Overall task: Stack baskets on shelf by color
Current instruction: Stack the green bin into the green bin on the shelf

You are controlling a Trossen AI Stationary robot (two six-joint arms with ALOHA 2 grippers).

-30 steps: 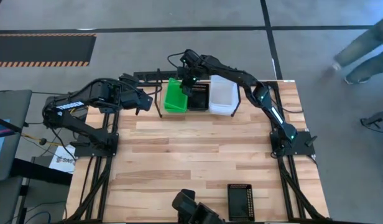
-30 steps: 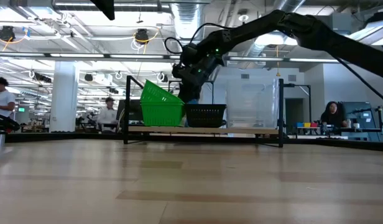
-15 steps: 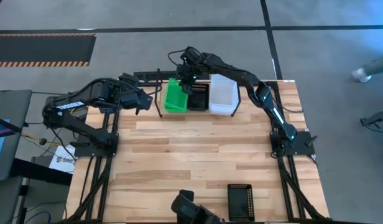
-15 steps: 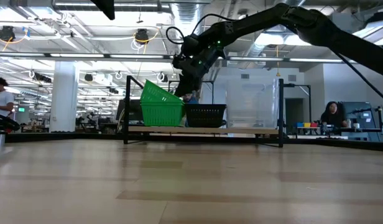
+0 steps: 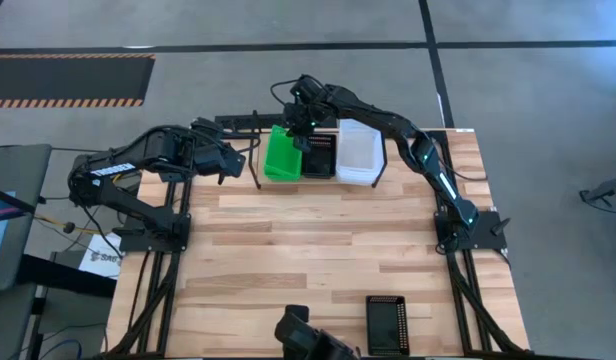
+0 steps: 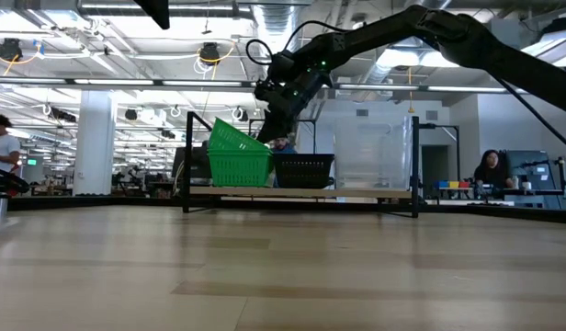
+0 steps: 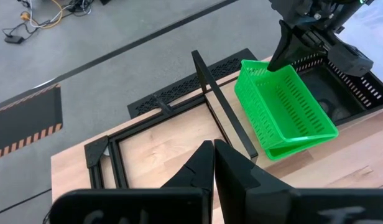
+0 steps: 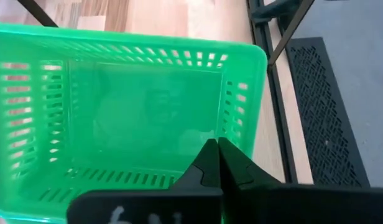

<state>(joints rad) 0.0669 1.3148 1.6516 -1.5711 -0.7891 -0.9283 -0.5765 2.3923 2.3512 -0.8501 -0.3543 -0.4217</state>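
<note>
The black wire shelf (image 5: 256,172) stands at the table's far edge. From left to right it carries stacked green baskets (image 5: 282,153), a black mesh basket (image 5: 320,158) and clear baskets (image 5: 358,152). The top green basket (image 6: 235,140) sits tilted in its stack, its left side high. My right gripper (image 5: 302,124) is shut and hangs over that basket's far right part; its wrist view looks down into the green basket (image 8: 117,112). My left gripper (image 7: 213,152) is shut and waits left of the shelf. Another black basket (image 5: 385,325) lies at the table's near edge. My right gripper's shut fingertips (image 7: 273,64) come down from above at the far rim (image 7: 257,65) of the top green basket. I cannot tell whether they touch it. The basket rests tilted on the green one below.
A black perforated panel (image 7: 179,90) lies behind the shelf's left end. A dark camera housing (image 5: 303,335) sits at the near edge beside the lone black basket. Bare wood (image 5: 318,250) spans the table's middle. People show in the room beyond (image 6: 490,170).
My right gripper has risen a little above the shelf, staying over the green stack. The green baskets keep their tilted pose.
</note>
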